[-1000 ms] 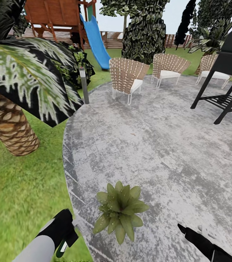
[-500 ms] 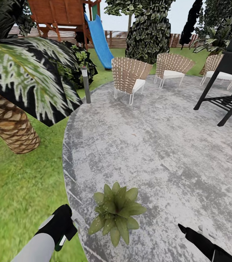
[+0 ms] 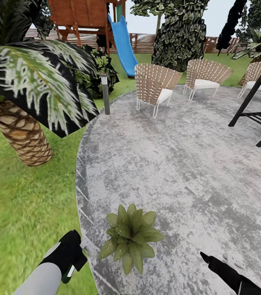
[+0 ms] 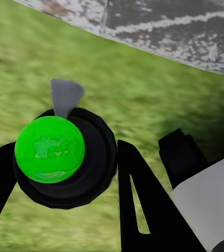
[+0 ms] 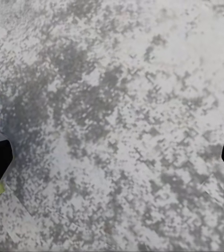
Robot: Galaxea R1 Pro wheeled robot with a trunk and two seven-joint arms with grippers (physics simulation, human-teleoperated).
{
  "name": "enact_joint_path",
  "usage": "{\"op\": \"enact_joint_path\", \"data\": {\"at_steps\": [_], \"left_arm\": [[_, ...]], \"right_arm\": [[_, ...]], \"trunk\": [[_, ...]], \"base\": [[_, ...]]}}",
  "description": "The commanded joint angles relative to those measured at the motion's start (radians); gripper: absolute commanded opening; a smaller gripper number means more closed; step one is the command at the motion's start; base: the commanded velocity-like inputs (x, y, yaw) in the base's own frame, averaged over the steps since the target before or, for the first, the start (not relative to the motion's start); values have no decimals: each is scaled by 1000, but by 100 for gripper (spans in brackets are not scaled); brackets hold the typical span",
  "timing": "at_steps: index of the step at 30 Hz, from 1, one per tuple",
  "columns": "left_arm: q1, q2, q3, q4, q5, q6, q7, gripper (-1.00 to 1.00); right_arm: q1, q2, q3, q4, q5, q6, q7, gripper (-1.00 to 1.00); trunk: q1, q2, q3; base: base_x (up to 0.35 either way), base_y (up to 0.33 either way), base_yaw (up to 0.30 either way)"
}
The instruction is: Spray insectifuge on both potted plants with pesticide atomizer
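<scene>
Shifted rightward since a second ago, the whole head view shows the camera has turned; the potted plant itself sits where it did on the paving. Taking that plant as the landmark, the round grey paved patch spreads under and beyond it, and the lawn lies to its left. A big palm stands on the grass well beyond and left of it. Wicker chairs sit far beyond it, with a blue slide behind them.

Just left of the plant, over the lawn's edge, the left gripper is closed around the pesticide atomizer, its green-capped black body pinched between the fingers. Right of the plant, over bare paving, the right gripper is spread wide, fingers at the wrist view's edges.
</scene>
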Motion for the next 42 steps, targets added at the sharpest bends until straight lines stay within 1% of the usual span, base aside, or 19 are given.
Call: {"op": "enact_joint_path", "data": {"at_steps": [1,6,12,14,15,16,19,22,28,31,38,42], "left_arm": [[-1,-1,8,-2,-8,2,-8,-100],[-1,-3,10,1,-6,1,-8,-100],[-1,-3,12,4,-4,1,-8,-100],[-1,-3,12,4,14,1,-8,-100],[-1,-2,12,4,38,1,-7,-100],[-1,-2,12,5,54,1,-7,-100],[-1,-1,12,5,72,1,-6,-100],[-1,-1,12,5,73,1,-6,-100],[-1,-1,12,5,74,1,-6,-100],[-1,0,14,5,75,1,-6,-100],[-1,0,13,5,75,1,-6,-100],[-1,0,12,5,75,1,-6,-100]], "right_arm": [[-2,1,-5,-3,3,5,8,100],[-2,1,-5,-1,3,5,7,100],[-2,2,-5,-1,3,1,7,100],[-2,2,-5,-2,3,1,7,100],[-2,2,-5,-5,3,0,7,100],[-2,2,-5,-7,3,-1,8,100],[-2,2,-5,-9,3,-1,9,100],[-2,2,-5,-9,3,-1,10,100],[-2,1,-5,-7,3,-1,10,100],[-2,1,-5,-7,3,-1,8,100],[-2,1,-5,-7,3,-1,11,100],[-2,1,-5,-7,3,-1,10,100]], "trunk": [[0,0,-1],[0,0,-4],[0,0,-6],[0,0,-6],[0,0,-6],[0,0,-6],[0,0,-6],[0,0,-6],[0,0,-6],[0,0,-6],[0,0,-6],[0,0,-7]], "base": [[-13,-49,214],[-4,-18,225],[0,-264,105],[0,-284,8],[0,-217,2],[0,-147,1],[0,-56,0],[0,-2,65],[3,-1,238],[195,-86,250],[261,-198,76],[106,-302,121]]}}
